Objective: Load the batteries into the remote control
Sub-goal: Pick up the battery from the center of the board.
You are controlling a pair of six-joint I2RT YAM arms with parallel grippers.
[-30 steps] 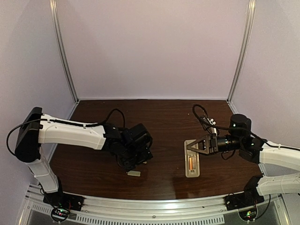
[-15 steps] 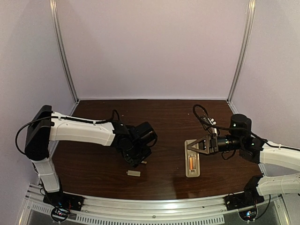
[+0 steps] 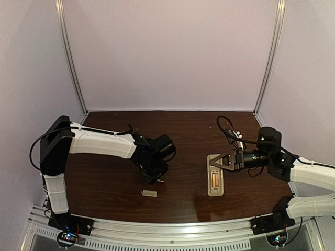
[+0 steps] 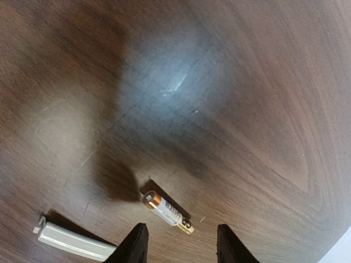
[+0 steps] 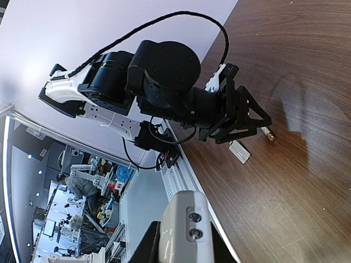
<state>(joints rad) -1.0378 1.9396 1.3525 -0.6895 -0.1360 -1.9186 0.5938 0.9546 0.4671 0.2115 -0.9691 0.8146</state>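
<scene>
A copper-gold battery [image 4: 167, 211] lies loose on the brown table, between and just beyond my left gripper's open fingers [image 4: 134, 247]. My left gripper [image 3: 155, 171] hovers over it, and the battery shows in the top view [image 3: 160, 181] beside the gripper. The remote control [image 3: 214, 180] lies back up at centre right, with one battery [image 3: 213, 180] in its open bay. My right gripper [image 3: 216, 161] is shut on the remote's far end. In the right wrist view the remote's pale end [image 5: 184, 227] fills the space between the jaws.
A small flat pale grey plate [image 3: 149, 193] lies on the table near the front, just left of the loose battery; it also shows in the left wrist view [image 4: 74, 241] and the right wrist view [image 5: 239, 152]. The metal front rail [image 3: 167, 230] borders the table.
My left gripper has moved away from the grey plate, toward the far right, and now sits over the loose battery. The right gripper and the remote have barely moved.
</scene>
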